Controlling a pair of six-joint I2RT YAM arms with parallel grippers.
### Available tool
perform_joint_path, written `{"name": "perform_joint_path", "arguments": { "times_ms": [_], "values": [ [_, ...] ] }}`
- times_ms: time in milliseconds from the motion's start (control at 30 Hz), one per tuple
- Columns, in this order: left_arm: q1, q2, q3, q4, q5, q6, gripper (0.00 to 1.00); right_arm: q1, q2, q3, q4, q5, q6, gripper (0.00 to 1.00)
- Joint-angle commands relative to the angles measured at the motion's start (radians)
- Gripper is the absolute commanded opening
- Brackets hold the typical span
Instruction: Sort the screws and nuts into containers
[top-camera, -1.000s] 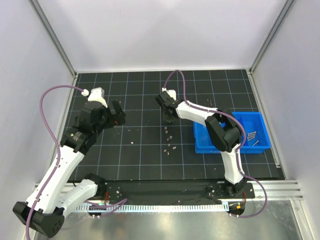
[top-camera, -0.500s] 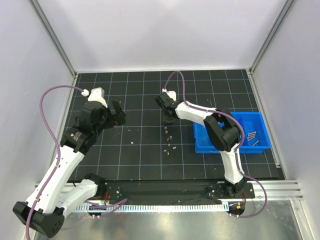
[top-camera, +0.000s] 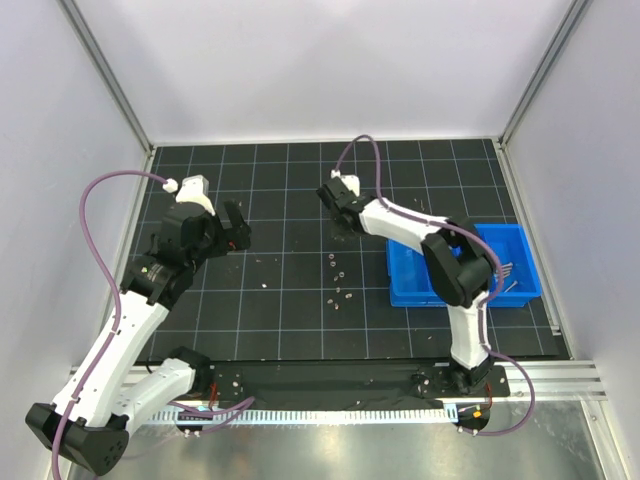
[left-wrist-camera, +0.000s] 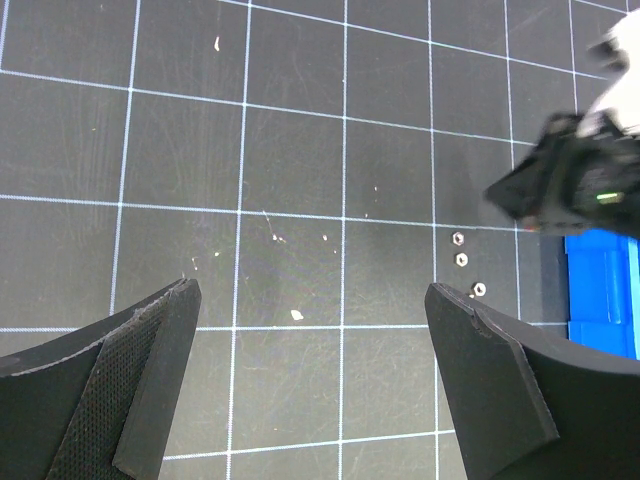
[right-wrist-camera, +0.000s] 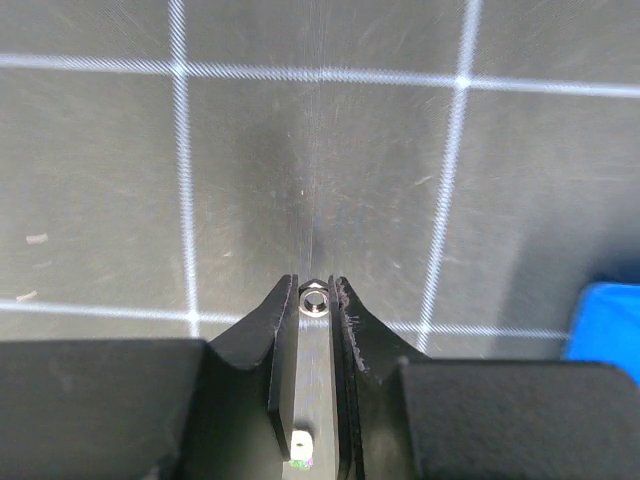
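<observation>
Right wrist shows right gripper (right-wrist-camera: 314, 288) clamping a tiny silvery hexagonal nut (right-wrist-camera: 314, 300)

The right gripper (top-camera: 347, 226), pinching a nut (right-wrist-camera: 314, 299), has shifted slightly rightward and farther from the bases

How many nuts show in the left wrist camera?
3, clustered right of centre: top nut, one just below, one by the right claw. Nearby pale flecks are too small to tell; others may be hidden.

Lab enclosure, white panels (top-camera: 320, 70), gridded mat (top-camera: 290, 310)
</observation>
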Motion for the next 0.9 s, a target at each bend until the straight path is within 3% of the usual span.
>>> {"name": "perform_joint_path", "arguments": {
  "times_ms": [0, 167, 433, 533, 667, 733, 867],
  "values": [
    [0.002, -0.002, 0.000, 0.037, -0.008, 0.010, 1.00, -0.012, -0.223, 0.033, -0.011, 0.016, -0.018, 0.10],
    [0.004, -0.003, 0.002, 0.038, 0.000, 0.010, 1.00, -0.122, -0.406, -0.013, -0.053, 0.048, -0.030, 0.10],
    [0.002, -0.006, 0.002, 0.040, 0.004, 0.009, 1.00, -0.429, -0.730, -0.372, -0.105, 0.048, 0.005, 0.10],
    [0.004, -0.005, 0.004, 0.040, 0.007, 0.009, 1.00, -0.478, -0.770, -0.519, -0.091, 0.033, 0.018, 0.10],
    [0.002, -0.005, 0.002, 0.038, 0.009, 0.009, 1.00, -0.486, -0.740, -0.591, -0.038, 0.033, 0.027, 0.11],
    [0.002, -0.005, 0.004, 0.040, 0.007, 0.009, 1.00, -0.486, -0.717, -0.590, -0.033, 0.036, 0.030, 0.17],
    [0.002, -0.005, 0.002, 0.037, 0.000, 0.009, 1.00, -0.486, -0.698, -0.524, -0.068, 0.019, 0.007, 0.44]
  ]
}}
